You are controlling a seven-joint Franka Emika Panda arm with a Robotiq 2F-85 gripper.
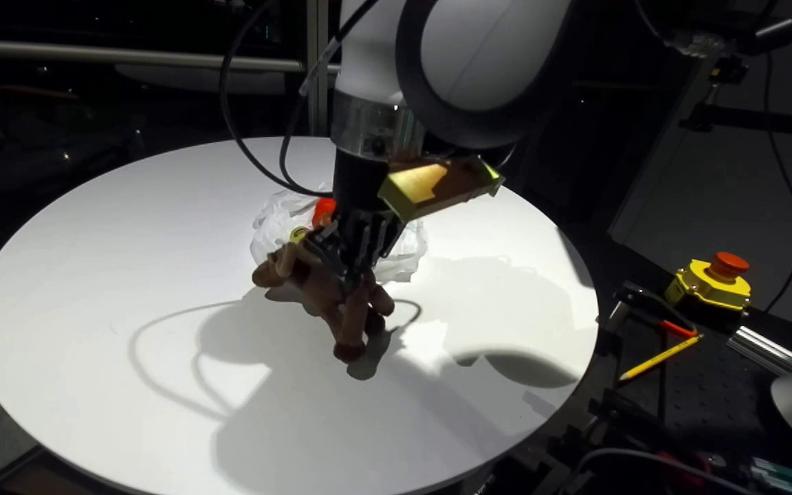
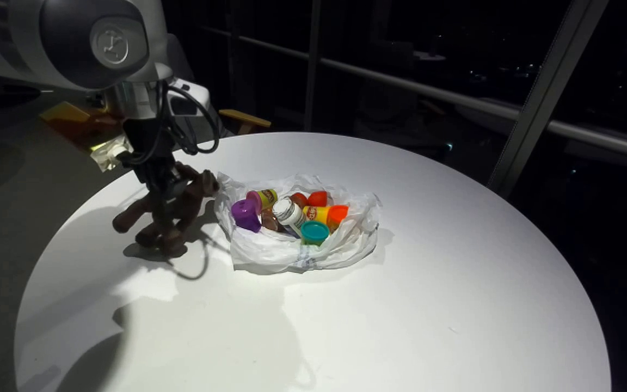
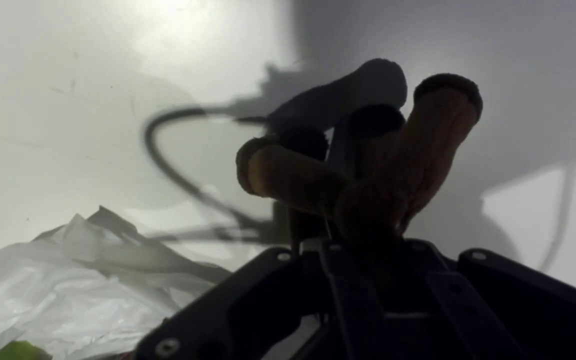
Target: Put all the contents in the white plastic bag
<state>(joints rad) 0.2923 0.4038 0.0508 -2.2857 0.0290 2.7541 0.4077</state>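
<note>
- Gripper (image 3: 365, 247) in black, jointed, its two fingers drawn in and pinching a brown, long-limbed plush toy (image 1: 320, 289) with darker ends to its limbs.
- Beside the toy, a white, thin, crumpled plastic bag (image 2: 270, 256), its mouth facing up. The toy is outside the bag, close to its rim; whether the two touch, I cannot tell.
- Below both, a round, smooth white table (image 2: 455, 305). Some of the toy's limbs point down toward it; whether the lowest ends meet the surface, I cannot tell.
- Lying in the bag, seen in an exterior view: a rounded, glossy purple piece (image 2: 246, 215), just beside a small yellow and pink tub (image 2: 262, 200); a white bottle with a round cap (image 2: 290, 213), tilted, in the middle; a round tub with a teal lid (image 2: 314, 232) at the side toward the camera; a yellow tub with an orange lid (image 2: 320, 214); a small, rounded red piece (image 2: 318, 198) behind it.
- Above the toy, a white and dark grey robot arm (image 1: 368, 55), with loops of thin black cable (image 1: 227, 117) hanging by it.
- Off the table, on a dark surface, a yellow box with a round red button (image 1: 709, 285) and, near it, a slim yellow pencil (image 1: 661, 357).
</note>
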